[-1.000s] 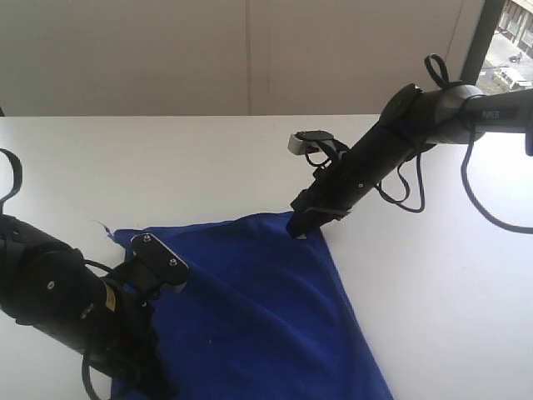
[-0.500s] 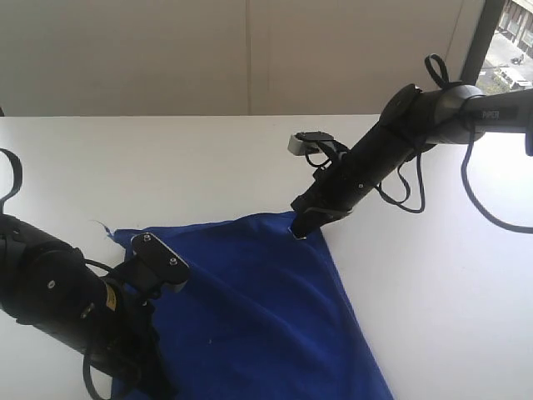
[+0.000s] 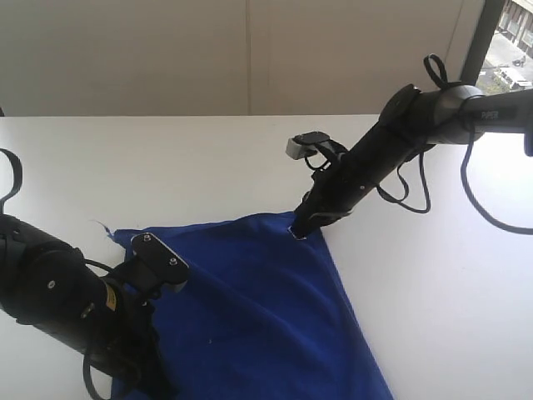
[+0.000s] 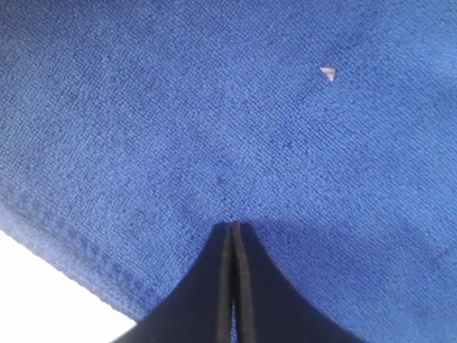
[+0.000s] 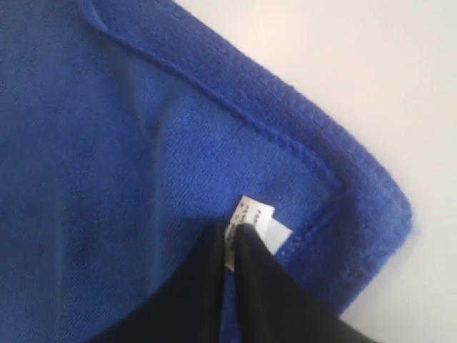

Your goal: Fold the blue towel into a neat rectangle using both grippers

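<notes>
Folding's barely started imo: the towel (image 3: 266,300) lies spread flat on the near middle of the tabletop (image 3: 166,167), deep blue and fuzzy with a stitched hem, no fold showing, right tool (image 3: 298,232) pinching its far corner at the white tag (image 5: 255,223), left tool (image 4: 234,229) pressed together on its near-left part.

Towel (image 3: 275,317) lies on table (image 3: 166,167). Its far corner sits under R gripper (image 3: 297,233), tag (image 5: 263,224) touching the tips. L gripper (image 4: 234,226) has towel beneath, hem (image 4: 71,246) just beside, bare table beyond.
</notes>
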Action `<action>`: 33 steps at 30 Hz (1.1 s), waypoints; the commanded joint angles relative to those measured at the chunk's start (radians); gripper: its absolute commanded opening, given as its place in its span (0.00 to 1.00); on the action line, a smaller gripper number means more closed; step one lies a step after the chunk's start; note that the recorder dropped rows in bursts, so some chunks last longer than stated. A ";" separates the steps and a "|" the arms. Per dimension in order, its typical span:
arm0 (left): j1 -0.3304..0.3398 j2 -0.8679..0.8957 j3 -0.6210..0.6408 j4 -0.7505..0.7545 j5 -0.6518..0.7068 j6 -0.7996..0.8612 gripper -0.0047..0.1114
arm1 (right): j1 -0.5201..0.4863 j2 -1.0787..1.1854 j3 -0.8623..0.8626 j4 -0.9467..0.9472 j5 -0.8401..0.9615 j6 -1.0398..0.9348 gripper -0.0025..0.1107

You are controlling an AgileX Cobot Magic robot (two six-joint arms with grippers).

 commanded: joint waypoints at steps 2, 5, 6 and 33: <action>0.000 0.019 0.008 -0.011 0.003 0.005 0.04 | 0.054 -0.014 0.001 0.003 -0.071 -0.094 0.23; 0.000 0.019 0.008 -0.011 0.005 0.018 0.04 | 0.089 -0.016 0.001 -0.067 -0.158 -0.089 0.27; 0.000 0.019 0.008 -0.011 0.005 0.020 0.04 | 0.096 -0.018 0.001 -0.098 -0.182 -0.076 0.27; 0.000 0.019 0.008 -0.011 -0.008 0.024 0.04 | 0.117 -0.035 0.001 -0.325 -0.216 0.097 0.02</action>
